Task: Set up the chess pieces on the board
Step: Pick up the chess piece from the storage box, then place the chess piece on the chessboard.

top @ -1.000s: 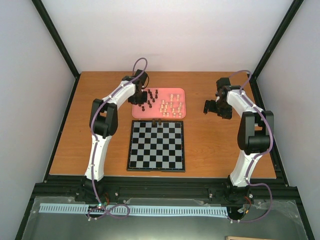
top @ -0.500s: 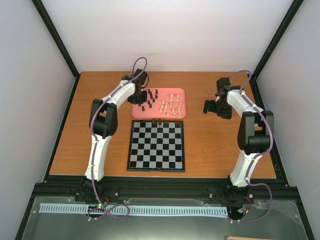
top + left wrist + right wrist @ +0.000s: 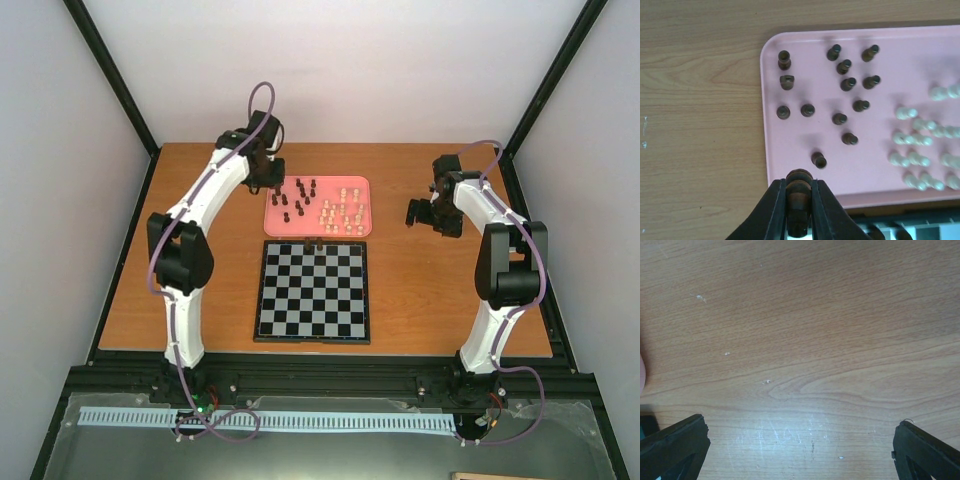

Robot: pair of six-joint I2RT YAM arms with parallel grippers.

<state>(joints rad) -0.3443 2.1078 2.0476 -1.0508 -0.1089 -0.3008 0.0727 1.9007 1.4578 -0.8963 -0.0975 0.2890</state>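
squarely between left jaws, dark piece (image 3: 799,196)

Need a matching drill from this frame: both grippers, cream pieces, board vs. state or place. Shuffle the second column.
1. left gripper
2. right gripper
3. cream pieces
4. board

A. open over bare tabletop
B. carries dark pieces at its far edge only
C. shut on a dark piece
D. grouped on the pink tray

Pairs: 1-C, 2-A, 3-D, 4-B
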